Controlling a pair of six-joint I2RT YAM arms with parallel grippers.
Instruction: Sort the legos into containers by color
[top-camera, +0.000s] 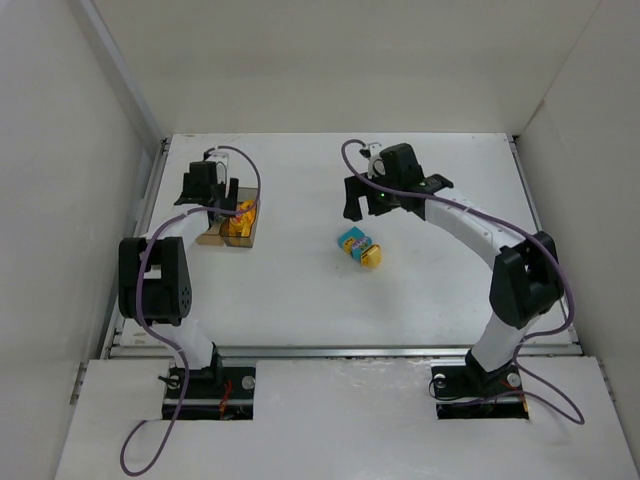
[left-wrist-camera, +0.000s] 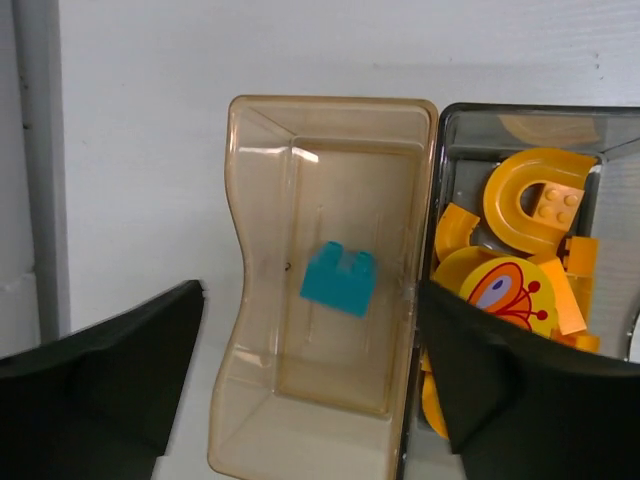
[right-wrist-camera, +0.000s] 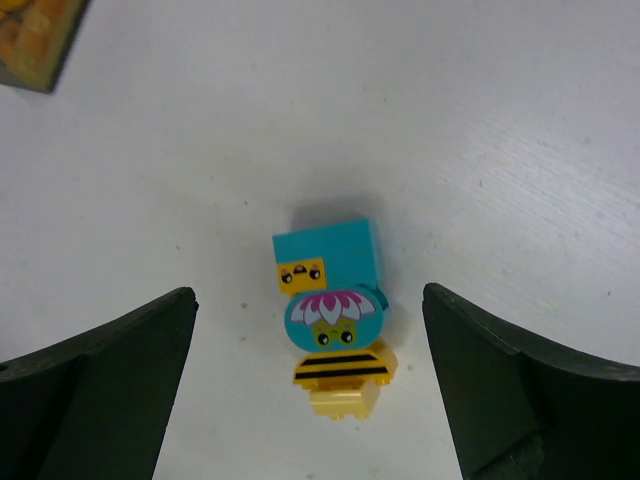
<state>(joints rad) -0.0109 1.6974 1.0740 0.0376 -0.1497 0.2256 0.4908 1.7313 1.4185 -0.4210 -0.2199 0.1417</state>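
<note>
Left side first: the left end effector (left-wrist-camera: 310, 288) hangs over the two joined boxes, out at about 10 o'clock on the tabletop (top-camera: 420, 300) in the top view. Its jaws are spread wide with nothing between them.

In the left wrist view, the tan-clear box (left-wrist-camera: 320, 115) sits at 9 o'clock of the smoky grey box (left-wrist-camera: 520, 112), and the two walls touch. The tan one has a single cyan brick (left-wrist-camera: 338, 278) lying in the middle of its floor. The grey one is packed with orange stuff, including an orange arch (left-wrist-camera: 520, 195) with a studded bit tucked inside it. At 6 o'clock of the arch is a round yellow piece (left-wrist-camera: 510, 292) printed with what looks like a butterfly, in red and purple.

Moving right, a little stuck-together clump (top-camera: 358, 246) lies near the middle of the tabletop, well apart from the boxes. The right wrist view shows a cyan block (right-wrist-camera: 335, 245) carrying a small orange tile (right-wrist-camera: 298, 272) printed with a tiny face. At 6 o'clock of the block is a round cyan disc (right-wrist-camera: 330, 318) with a pink-petalled flower face. Below that comes a yellow piece (right-wrist-camera: 340, 378) with two black bee stripes.

The right end effector (right-wrist-camera: 308, 293) hovers above the clump, at about its 12 o'clock in the top view. Its jaws are wide apart and gripping nothing.
</note>
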